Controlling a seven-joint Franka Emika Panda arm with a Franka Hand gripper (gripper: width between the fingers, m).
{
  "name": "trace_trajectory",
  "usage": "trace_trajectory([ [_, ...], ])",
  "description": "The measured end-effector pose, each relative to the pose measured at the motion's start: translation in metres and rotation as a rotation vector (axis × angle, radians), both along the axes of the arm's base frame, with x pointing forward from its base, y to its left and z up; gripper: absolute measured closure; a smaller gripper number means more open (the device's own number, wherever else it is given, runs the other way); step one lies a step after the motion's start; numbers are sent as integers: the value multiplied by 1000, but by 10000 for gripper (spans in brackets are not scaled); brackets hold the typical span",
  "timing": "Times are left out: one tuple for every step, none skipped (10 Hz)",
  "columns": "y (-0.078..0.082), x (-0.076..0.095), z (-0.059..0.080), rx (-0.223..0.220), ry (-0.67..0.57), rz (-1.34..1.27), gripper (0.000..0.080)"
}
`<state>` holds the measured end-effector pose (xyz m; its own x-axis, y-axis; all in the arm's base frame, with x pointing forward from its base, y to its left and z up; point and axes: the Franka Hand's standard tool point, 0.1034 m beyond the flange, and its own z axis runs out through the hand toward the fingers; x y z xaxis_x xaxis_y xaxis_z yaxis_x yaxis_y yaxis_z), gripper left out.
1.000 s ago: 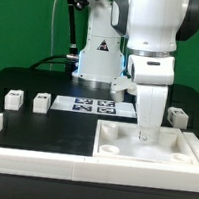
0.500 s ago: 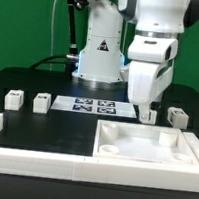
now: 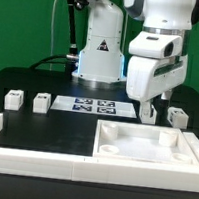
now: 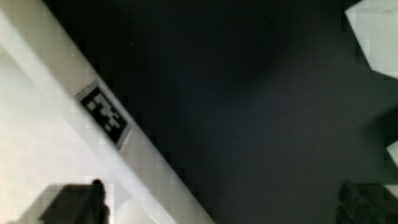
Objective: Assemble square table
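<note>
White plastic square top (image 3: 147,150) lies flat at the exterior view's right front. It looks rigid, light and probably slick, so grasp its raised rim. Gripper (image 3: 151,100) hovers behind it, empty. Wrist view: fingers (image 4: 71,203) spread wide, nothing between them.

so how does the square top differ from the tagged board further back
The square top is thick, with a raised rim and corner sockets; the marker board is thin and flat. The square top is white with a black tag on its outer side; the marker board carries black tags. Both are white and lie flat on the black surface.
</note>
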<state>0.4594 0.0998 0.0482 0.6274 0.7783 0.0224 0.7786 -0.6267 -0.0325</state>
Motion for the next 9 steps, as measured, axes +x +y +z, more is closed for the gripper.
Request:
trace_trajectory([
  [2, -1, 0, 2, 1, -109, 150],
  [9, -10, -1, 3, 7, -283, 150],
  [14, -16, -2, -1, 18, -381, 150],
  [25, -21, -3, 0, 30, -548, 150],
  [37, -25, -3, -1, 38, -653, 150],
  [42, -26, -3, 4, 47, -712, 150],
  [51, -29, -3, 8, 56, -789, 150],
  [64, -33, -2, 10, 65, -902, 150],
  [75, -37, -1, 11, 67, -938, 150],
])
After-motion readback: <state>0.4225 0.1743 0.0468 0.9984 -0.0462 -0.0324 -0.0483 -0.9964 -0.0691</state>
